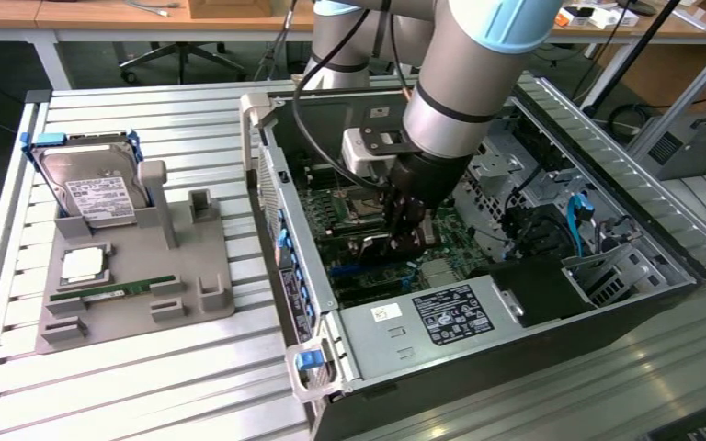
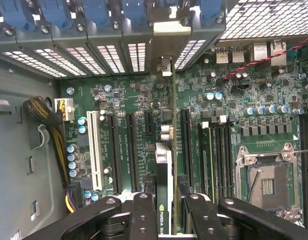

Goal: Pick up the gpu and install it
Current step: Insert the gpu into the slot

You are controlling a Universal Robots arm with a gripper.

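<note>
Inside the open computer case (image 1: 267, 156), my pincer (image 2: 166, 212), clamped on the gpu (image 2: 164, 165), holds it edge-down over the motherboard (image 2: 119, 95) slots, bracket end toward the case's rear wall, evidently aligned for seating.

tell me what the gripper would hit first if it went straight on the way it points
The gripper holds the gpu edge-on ahead of it, so the card's leading edge would probably reach the motherboard among its expansion slots first; how far off is unclear.
</note>
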